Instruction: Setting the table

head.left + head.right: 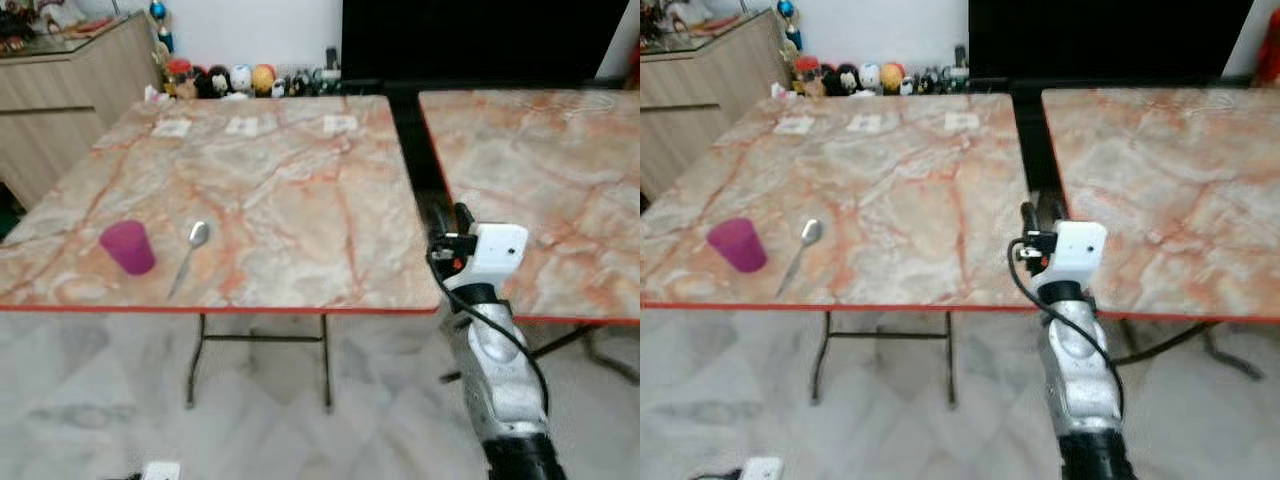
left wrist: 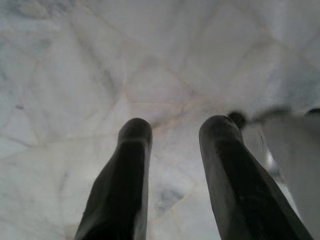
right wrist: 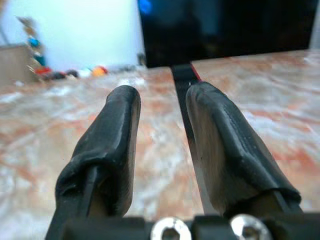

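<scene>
A purple cup (image 1: 128, 247) stands upright near the front left corner of the left marble table (image 1: 300, 190). Just to its right lies a metal spoon (image 1: 190, 255), bowl pointing away from me. My right gripper (image 1: 460, 216) is held out at the front edge by the gap between the two tables, far to the right of the spoon. In the right wrist view its fingers (image 3: 112, 145) are open, with nothing between them. My left gripper (image 2: 175, 132) hangs open and empty over the floor.
A second marble table (image 1: 540, 180) stands to the right across a narrow dark gap (image 1: 415, 170). Three small white cards (image 1: 243, 125) lie along the left table's far edge. Toys (image 1: 240, 78) line the back wall, beside a wooden cabinet (image 1: 60, 90) at far left.
</scene>
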